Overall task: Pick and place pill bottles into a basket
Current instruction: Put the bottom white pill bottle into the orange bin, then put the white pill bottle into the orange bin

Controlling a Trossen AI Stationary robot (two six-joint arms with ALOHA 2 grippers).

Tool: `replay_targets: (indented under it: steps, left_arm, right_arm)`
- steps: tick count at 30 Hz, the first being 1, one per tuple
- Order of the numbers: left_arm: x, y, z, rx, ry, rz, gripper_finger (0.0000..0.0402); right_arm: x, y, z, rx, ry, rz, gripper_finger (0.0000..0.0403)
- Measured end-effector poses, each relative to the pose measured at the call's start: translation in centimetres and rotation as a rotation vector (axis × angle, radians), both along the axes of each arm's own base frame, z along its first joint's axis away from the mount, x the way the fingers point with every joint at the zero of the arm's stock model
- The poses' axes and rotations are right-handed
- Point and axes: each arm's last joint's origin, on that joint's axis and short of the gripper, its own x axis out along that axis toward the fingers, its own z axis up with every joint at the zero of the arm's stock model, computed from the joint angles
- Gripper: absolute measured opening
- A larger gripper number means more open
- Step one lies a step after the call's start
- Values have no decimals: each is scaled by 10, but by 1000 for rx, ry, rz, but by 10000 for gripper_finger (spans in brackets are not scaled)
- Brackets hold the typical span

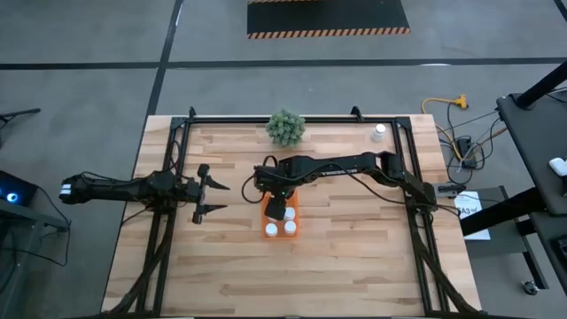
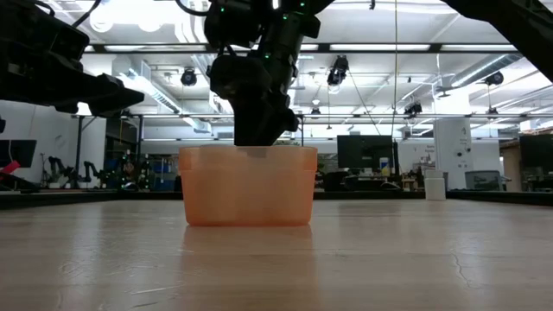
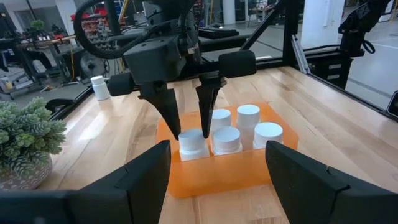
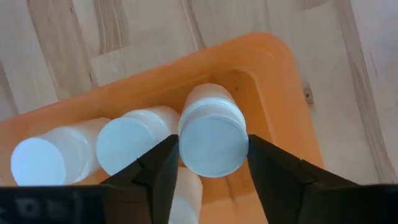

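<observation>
Five of six pill bottles look to be in the basket [image 1: 281, 220] already, counting the one I'm lowering now; by my judgement one is left, so nearly done.

Surface [image 1: 354, 257] first: light wood, w/ the orange basket near its middle and a small green plant [image 1: 285, 127] at the far edge, well apart from the basket.

Basket: the left wrist view shows four white caps seated plus the fifth bottle [image 3: 192, 142] between my right jaws, in the corner slot. One slot (the one hidden behind my right gripper, I think) seems free, but I can't see it properly. From table height the basket's wall is cloudy and I can't count through it.

My right gripper [image 4: 209, 180] is over the basket's far end, jaws clamped on that fifth bottle by its sides, cap facing the wrist cam, its base down inside the corner. Whether it's touching the basket floor yet I can't tell.

My left gripper [image 1: 213, 197] waits left of the basket, jaws apart, holding nothing, near it but not touching.

Last bottle [image 1: 379, 133]: stands upright by the far right corner of the surface, well apart from the basket. Still to do, I'd say: let go here, fetch that one, drop it in the free slot.
</observation>
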Motion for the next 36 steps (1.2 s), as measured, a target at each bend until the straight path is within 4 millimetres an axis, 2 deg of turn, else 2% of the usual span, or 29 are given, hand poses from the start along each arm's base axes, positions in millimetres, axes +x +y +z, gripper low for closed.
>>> replay_targets:
  steps: [6, 14, 24, 31, 36]
  left_arm:
    - [0, 0, 0, 0, 0, 0, 245]
    - [0, 0, 0, 0, 0, 0, 245]
    - [0, 0, 0, 0, 0, 0, 245]
    - [0, 0, 0, 0, -1, 0, 245]
    - [0, 0, 0, 0, 0, 0, 245]
  right_arm:
    - [2, 0, 0, -5, -19, -2, 207]
    - [3, 0, 2, -6, -29, -2, 211]
    - [0, 0, 31, -4, -7, -16, 211]
    - [-23, -3, 51, -54, 200, -298, 211]
    - [-32, 9, 56, -156, 244, -475, 211]
